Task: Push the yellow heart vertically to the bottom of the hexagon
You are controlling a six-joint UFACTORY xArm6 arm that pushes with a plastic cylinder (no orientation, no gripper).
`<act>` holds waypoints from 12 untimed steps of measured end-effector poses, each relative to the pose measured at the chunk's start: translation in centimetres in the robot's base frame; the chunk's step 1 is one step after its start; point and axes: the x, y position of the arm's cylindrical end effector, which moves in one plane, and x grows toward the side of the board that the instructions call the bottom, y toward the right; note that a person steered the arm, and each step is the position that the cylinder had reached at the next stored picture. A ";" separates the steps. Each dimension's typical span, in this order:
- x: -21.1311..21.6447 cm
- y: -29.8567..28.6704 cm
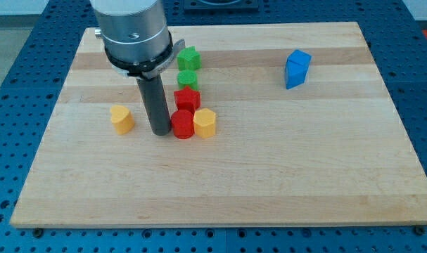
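Your yellow heart (122, 119) sits on the bench (269, 176) at the view's left, on its own, well apart from the cluster of blocks. My tip (159, 132) stands just to the heart's right, between it and the red cylinder (182, 124) — a clear gap on the heart side, close against the cylinder on the other, though you cannot tell whether they touch. There are no fingers on this rod, so nothing is spread, pressed together or pinching.

The yellow hexagon (205, 122) lies touching the red cylinder's right side, at about the same level in the view as the heart. Just above the cylinder is a red star (187, 99), then a green block (188, 78) and another green block (189, 57) — a rough column running toward the view's top. Far off at the view's upper right stands a blue block (297, 68).
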 end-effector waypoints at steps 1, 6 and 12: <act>0.0 0.3; -7.5 -5.7; 10.7 -8.7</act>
